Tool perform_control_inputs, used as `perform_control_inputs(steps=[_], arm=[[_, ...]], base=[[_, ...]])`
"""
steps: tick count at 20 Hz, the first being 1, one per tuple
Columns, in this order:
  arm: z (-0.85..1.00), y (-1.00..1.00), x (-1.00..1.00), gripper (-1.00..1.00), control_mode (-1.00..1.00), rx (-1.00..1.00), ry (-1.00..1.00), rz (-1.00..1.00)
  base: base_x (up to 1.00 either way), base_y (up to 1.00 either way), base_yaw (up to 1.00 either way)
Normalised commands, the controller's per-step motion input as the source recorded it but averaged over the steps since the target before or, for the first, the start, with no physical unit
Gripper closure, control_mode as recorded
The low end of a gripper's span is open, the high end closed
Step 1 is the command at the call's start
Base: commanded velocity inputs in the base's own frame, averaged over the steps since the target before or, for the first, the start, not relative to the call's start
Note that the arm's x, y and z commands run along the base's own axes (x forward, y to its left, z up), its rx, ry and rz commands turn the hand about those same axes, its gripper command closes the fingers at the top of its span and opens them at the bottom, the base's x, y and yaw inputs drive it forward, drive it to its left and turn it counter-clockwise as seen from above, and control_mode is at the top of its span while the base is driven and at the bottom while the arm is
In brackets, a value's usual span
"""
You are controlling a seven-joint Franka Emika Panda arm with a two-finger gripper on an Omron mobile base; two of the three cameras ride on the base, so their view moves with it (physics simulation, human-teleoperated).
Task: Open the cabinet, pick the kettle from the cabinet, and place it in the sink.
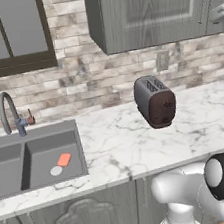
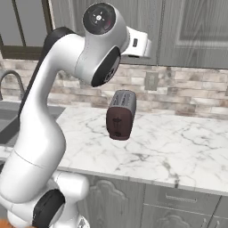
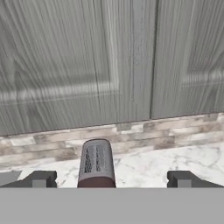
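Above the marble counter [image 1: 186, 123], the cabinet [image 1: 155, 7] hangs with both doors shut, so the kettle, if inside, is hidden. Facing those doors in the hand view, the gripper [image 3: 111, 179] has its fingers spread wide apart, holding nothing. Below stands the toaster [image 1: 155, 101]. Off to the left, the sink [image 1: 35, 160] holds a small orange sponge [image 1: 64, 159].

No readable text, label, brand or number on any surface; none on the toaster [image 1: 155, 101] either.
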Motion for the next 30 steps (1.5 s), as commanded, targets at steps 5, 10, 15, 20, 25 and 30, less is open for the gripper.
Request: perform_control_inputs(steps=[5,10,15,20,25,30], arm=[[0.08,-0.08,0.42,-1.0,-1.0,0.08,-0.01,0.01],[0.04,-0.04,0.45,-1.0,-1.0,0.0,0.0,0.02],[0.01,-0.16,0.41,-1.0,-1.0,0.0,-0.03,0.06],[0.0,-0.24,0.34,-1.0,-1.0,0.0,-0.05,0.1],[0.0,-0.12,0.38,-1.0,-1.0,0.0,-0.02,0.08],[0.0,0.0,0.46,-1.0,-1.0,0.0,0.0,0.04]], base=[[0.0,0.0,0.0],[0.0,0.0,0.0],[0.0,0.0,0.0],[0.0,0.0,0.0],[0.0,0.0,0.0],[0.0,0.0,0.0]])
